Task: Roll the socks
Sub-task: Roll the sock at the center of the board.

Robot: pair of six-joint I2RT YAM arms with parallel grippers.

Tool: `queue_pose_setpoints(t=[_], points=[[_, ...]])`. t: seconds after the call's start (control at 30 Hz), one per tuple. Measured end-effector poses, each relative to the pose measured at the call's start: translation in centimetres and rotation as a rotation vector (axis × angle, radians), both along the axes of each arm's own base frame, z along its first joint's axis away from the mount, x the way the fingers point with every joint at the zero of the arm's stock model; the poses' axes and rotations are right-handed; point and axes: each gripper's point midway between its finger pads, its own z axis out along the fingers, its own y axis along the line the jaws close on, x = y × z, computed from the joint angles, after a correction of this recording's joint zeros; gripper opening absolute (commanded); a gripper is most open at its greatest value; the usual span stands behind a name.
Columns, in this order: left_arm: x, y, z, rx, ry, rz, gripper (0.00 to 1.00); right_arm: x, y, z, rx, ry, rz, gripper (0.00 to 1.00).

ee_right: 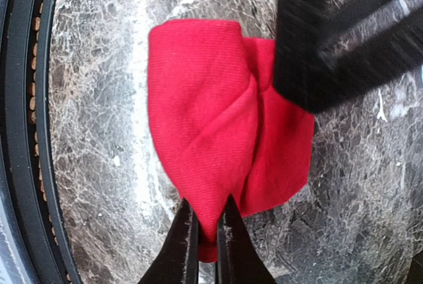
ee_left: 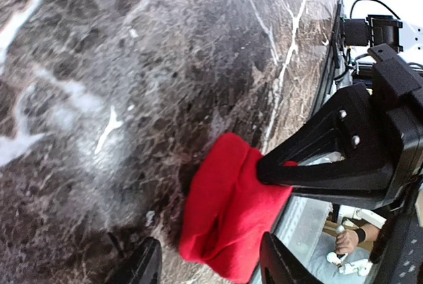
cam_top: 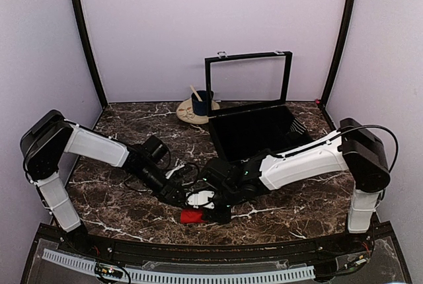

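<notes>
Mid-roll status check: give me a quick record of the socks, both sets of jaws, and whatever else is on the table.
socks: red bundle, folded over, lying on the marble table near its front edge
right jaws: shut, pinching one edge of the bundle
left jaws: open, one on either side of the bundle's opposite end, not clamping it
black box: behind the arms, lid standing upright
mug: dark blue, at the far side, left of the box, well away from the socks

Red socks [ee_right: 198, 119] partly hidden
Past the right gripper [ee_right: 208, 214], the left gripper's [ee_left: 210, 263] blurred finger [ee_right: 344, 39] covers the socks' far corner.
</notes>
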Motion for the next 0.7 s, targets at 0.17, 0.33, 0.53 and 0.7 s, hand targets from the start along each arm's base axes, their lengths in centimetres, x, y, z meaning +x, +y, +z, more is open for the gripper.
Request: queue_pose_setpoints(t=[0.17,0.33,0.53,0.7], points=[[0.1,0.7,-0.4,0.021,-0.035,0.035,0.53,0.1,-0.1,0.1,0.004,0.061,-0.022,0.0],[0.6,2.1,-0.3,0.064,-0.133,0.102,0.53,0.2,-0.1,0.1,0.001,0.131,-0.043,0.0],[1.9,3.2,1.3,0.088,-0.297,0.165,0.52,0.4,0.4,0.1,-0.01,0.254,-0.057,0.0],[2.1,3.7,2.7,0.1,-0.435,0.195,0.52,0.6,0.8,0.1,-0.016,0.379,-0.062,0.0]])
